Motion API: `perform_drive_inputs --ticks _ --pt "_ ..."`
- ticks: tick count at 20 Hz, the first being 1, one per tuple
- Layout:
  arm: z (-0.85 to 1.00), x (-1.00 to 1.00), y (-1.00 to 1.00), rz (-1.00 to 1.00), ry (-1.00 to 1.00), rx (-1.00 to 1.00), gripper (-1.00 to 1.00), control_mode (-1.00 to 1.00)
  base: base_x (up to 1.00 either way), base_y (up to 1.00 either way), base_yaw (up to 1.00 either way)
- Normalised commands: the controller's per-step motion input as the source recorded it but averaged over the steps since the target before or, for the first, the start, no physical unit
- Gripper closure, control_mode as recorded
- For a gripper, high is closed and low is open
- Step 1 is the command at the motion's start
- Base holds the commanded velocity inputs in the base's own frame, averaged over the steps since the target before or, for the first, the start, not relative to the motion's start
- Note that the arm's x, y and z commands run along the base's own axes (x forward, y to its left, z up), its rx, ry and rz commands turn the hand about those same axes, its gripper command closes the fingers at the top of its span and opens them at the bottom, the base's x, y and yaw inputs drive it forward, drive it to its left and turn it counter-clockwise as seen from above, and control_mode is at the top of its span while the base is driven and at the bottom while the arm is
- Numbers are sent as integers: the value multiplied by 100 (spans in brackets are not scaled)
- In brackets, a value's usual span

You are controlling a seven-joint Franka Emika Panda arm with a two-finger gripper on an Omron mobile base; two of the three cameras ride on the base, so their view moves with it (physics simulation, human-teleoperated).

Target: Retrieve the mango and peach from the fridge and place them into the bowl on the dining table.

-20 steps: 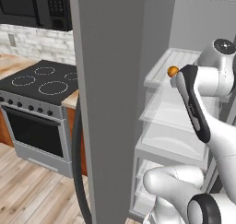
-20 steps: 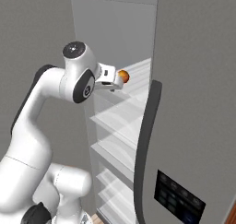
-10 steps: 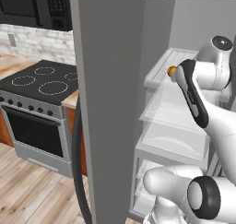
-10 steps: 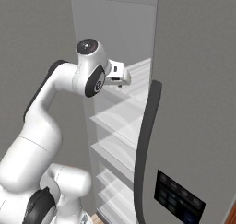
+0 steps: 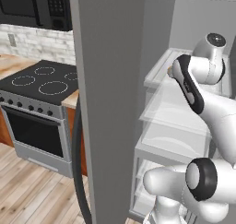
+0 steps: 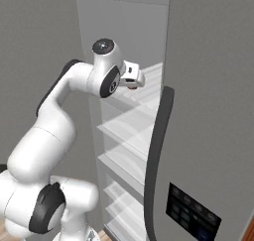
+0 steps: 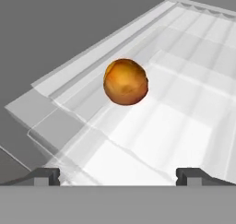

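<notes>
The fridge (image 5: 110,103) stands open, its clear shelves bare but for one fruit. The arm (image 6: 59,116) reaches in at the upper shelf (image 7: 184,108). The gripper (image 7: 118,174) hangs with jaws apart, holding nothing, facing an orange-red fruit (image 7: 125,81) resting near the shelf's edge.

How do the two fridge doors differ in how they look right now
The left fridge door is swung open, its plain grey face and long dark handle turned toward the stove. The right fridge door is shut and carries a black control panel low on its face, which the left one lacks. Both are tall, grey and have a curved dark vertical handle.
</notes>
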Motion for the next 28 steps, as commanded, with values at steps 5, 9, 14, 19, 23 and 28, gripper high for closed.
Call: perform_drive_inputs --ticks 5,9,14,19,23,28 --pt "0 36 -3 1 0 2 -100 -100 0 0 0" --pt "0 31 -6 2 0 2 -100 -100 0 0 0" --pt "-5 33 -5 3 0 1 -100 -100 0 0 0" --pt "-15 37 0 2 0 0 -100 -100 0 0 0" --pt "-14 36 -3 3 0 0 -100 -100 0 0 0" --pt "-9 33 -14 2 0 1 -100 -100 0 0 0"
